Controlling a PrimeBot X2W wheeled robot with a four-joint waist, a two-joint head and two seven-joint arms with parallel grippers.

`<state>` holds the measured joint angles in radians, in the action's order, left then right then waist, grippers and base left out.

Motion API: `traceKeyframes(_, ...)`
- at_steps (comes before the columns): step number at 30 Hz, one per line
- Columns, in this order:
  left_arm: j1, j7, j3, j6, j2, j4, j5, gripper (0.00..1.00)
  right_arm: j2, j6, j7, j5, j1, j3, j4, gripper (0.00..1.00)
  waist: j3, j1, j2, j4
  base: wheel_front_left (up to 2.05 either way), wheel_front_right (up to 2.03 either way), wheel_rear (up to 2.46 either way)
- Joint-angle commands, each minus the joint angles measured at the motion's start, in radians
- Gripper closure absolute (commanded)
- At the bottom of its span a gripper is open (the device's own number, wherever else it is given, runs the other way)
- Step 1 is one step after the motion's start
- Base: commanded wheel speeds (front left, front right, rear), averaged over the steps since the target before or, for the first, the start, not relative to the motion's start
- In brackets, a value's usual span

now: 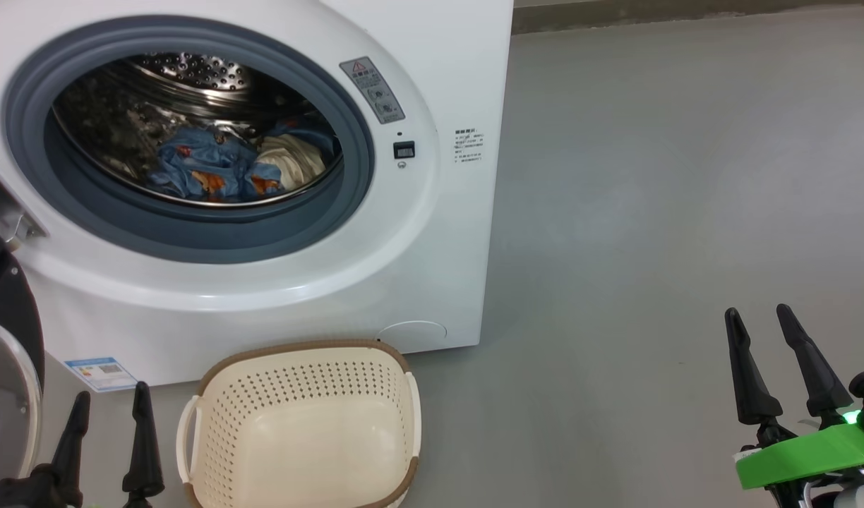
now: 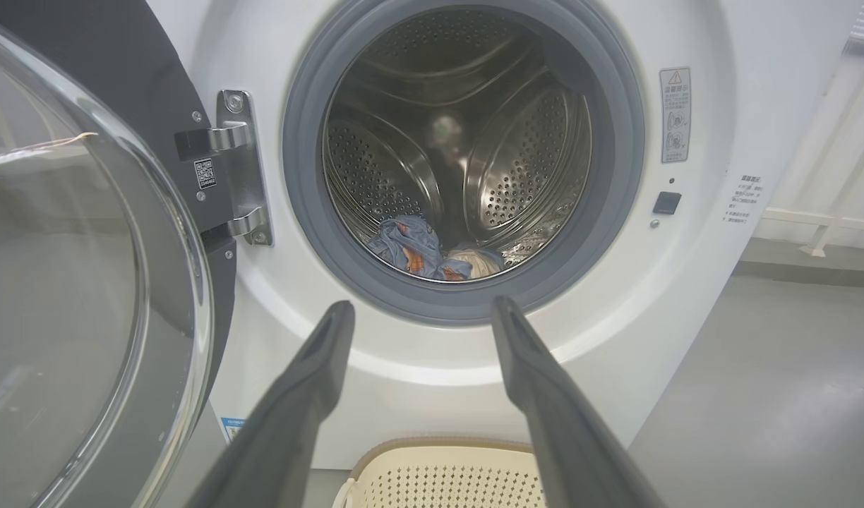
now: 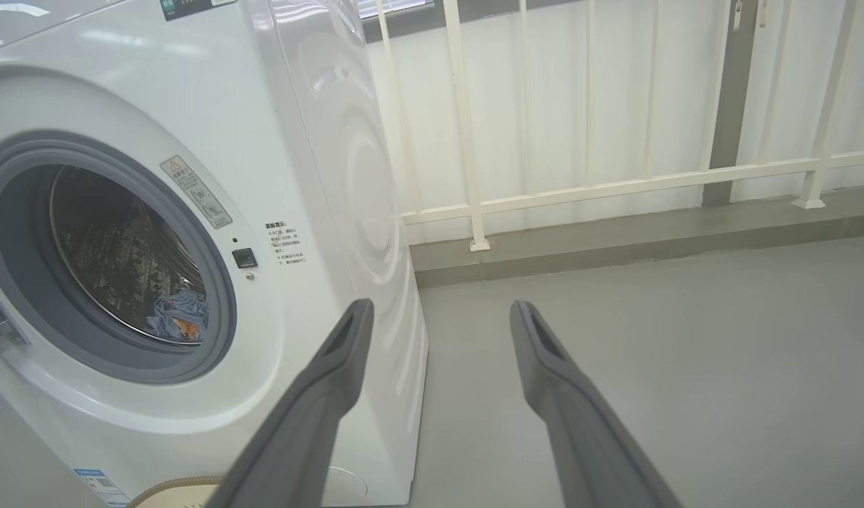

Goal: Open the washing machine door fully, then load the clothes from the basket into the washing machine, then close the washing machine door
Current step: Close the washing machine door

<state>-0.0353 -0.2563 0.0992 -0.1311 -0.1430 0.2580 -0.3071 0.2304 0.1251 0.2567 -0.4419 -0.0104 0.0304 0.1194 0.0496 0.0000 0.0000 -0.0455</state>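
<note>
**Door-closing step, head and wrist views.** The washing machine (image 1: 446,233) stands with its port uncovered. The clothes (image 1: 227,166) lie low in the steel drum (image 2: 517,155), well behind the grey gasket (image 1: 192,240). The basket (image 1: 298,349), on the floor just in front of the machine, holds nothing. From this layout, loading looks done and only the closing remains.

The washing machine door (image 2: 65,282) hangs swung out at the machine's hinge side, beside your left gripper (image 1: 112,391). That gripper and the right gripper (image 1: 757,310), well off the machine's latch side, both have their fingers spread wide with nothing between them.

To close well, bring the left gripper round to the outer face of the door's black rim, far from the hinge (image 2: 238,166). Push in an arc about that hinge rather than straight at the machine. Keep your fingers out of the gap between rim and gasket, and check that no fabric trails over the gasket lip. Press through until the rim seats at the latch socket (image 1: 404,149).

The grey floor (image 1: 651,176) beside the machine is smooth and matt. A pale railing (image 3: 615,183) runs behind the machine, before a white wall.
</note>
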Motion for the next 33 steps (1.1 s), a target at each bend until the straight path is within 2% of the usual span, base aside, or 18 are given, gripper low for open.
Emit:
traceKeyframes(1,-0.016,-0.006,0.035,0.000,-0.023,-0.031,0.005,0.00,0.023,0.006,0.005,-0.006,-0.005,0.017,-0.027,0.00,0.002,0.0000,0.0000,0.000,-0.78,0.78,0.00)
traceKeyframes(19,-0.025,-0.006,0.011,0.000,-0.030,-0.045,-0.003,0.00,0.016,0.006,0.005,-0.005,-0.001,0.008,-0.027,0.00,0.010,0.0000,0.0000,0.033,-0.69,0.69,0.00)
traceKeyframes(33,-0.034,-0.006,-0.007,0.000,-0.012,-0.050,-0.008,0.00,0.026,0.006,0.005,-0.005,-0.006,0.028,-0.029,0.00,0.012,0.0000,0.0000,0.152,-0.01,0.01,0.00)
